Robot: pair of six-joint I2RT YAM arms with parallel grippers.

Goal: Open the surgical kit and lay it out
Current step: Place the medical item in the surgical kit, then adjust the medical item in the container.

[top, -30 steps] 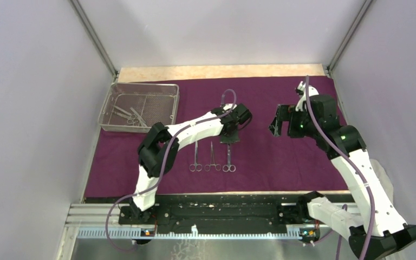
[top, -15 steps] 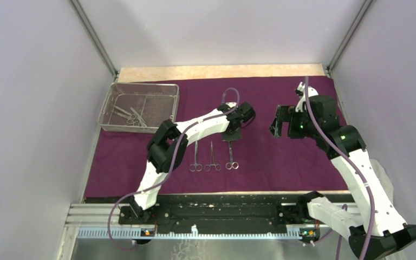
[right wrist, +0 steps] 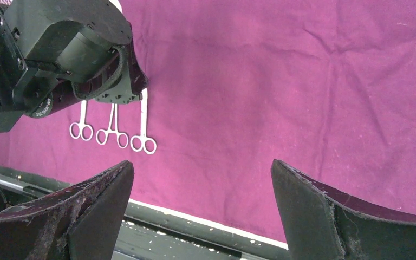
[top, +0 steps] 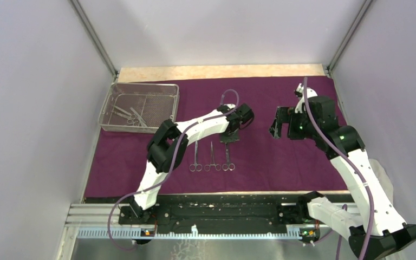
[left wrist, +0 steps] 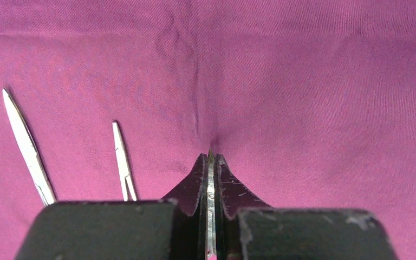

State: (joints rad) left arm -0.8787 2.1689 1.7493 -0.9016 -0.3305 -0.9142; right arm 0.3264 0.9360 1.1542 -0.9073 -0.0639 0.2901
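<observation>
Left fingers [left wrist: 190,187] clamped on rightmost instrument [left wrist: 210,216]; right fingers [right wrist: 100,203] apart over bare wrap [top: 281,157].

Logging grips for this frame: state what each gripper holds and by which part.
Left gripper pinches the rightmost laid-out instrument by its blade end. Right gripper is open, holding nothing.

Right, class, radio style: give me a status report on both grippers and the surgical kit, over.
Left gripper shut on third instrument, down on purple cloth. Right gripper open, empty. Two others laid out, more in tray. Nothing in the way.
</observation>
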